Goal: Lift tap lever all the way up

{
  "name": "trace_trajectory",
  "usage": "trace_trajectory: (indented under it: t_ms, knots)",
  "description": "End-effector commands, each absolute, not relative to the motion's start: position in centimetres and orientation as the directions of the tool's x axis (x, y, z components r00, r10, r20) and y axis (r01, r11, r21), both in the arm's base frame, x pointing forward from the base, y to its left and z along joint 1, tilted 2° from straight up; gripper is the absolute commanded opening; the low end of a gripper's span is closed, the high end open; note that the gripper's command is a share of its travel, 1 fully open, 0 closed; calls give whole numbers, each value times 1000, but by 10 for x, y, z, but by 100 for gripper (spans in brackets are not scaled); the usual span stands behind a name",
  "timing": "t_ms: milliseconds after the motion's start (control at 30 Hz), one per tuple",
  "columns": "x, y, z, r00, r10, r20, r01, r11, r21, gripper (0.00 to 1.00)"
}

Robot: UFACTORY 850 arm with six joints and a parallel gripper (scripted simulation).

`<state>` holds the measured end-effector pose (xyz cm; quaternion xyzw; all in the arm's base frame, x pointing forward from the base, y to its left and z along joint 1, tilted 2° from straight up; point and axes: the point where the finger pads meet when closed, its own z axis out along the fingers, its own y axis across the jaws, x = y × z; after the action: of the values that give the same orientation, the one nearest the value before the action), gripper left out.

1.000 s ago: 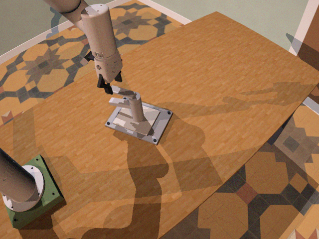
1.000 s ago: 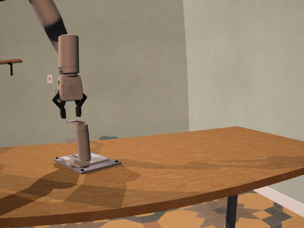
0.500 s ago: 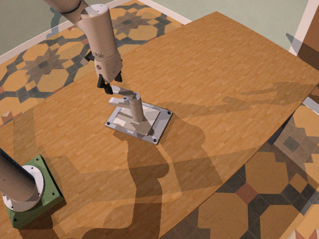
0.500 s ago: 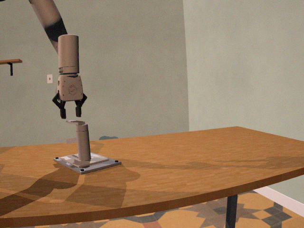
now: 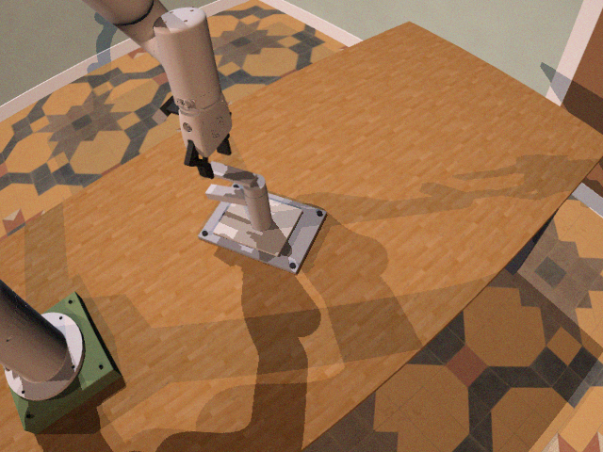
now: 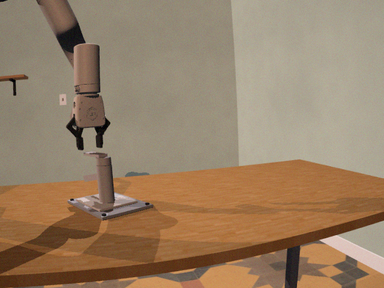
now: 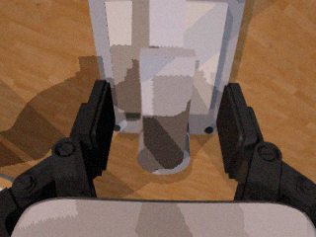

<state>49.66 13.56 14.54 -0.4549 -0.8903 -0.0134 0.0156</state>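
The tap stands on a grey base plate (image 5: 263, 228) on the wooden table. Its upright body (image 5: 256, 206) carries a flat lever (image 5: 234, 172) on top and a spout (image 5: 219, 192) below it. The lever lies level in the exterior view (image 6: 95, 153). My gripper (image 5: 206, 157) hangs open just above the lever's free end, fingers pointing down. In the exterior view the gripper (image 6: 89, 144) stands a small gap above the lever, not touching. In the wrist view the lever (image 7: 168, 75) lies between and below the two open fingers. Nothing is between them.
The arm's green mount (image 5: 58, 360) sits at the table's near left corner. The table edge curves along the right and front. A small shelf (image 6: 12, 77) hangs on the far wall.
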Motion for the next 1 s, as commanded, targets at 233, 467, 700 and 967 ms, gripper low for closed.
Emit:
trace_trajectory:
  t_ms: [233, 467, 700, 967]
  knots:
    - [497, 136, 146, -586, 810, 39, 810, 586, 12, 69]
    - [497, 136, 146, -586, 810, 39, 810, 586, 12, 69]
    - [497, 136, 145, -586, 810, 39, 810, 586, 12, 69]
    - [497, 136, 142, -586, 810, 39, 810, 586, 12, 69]
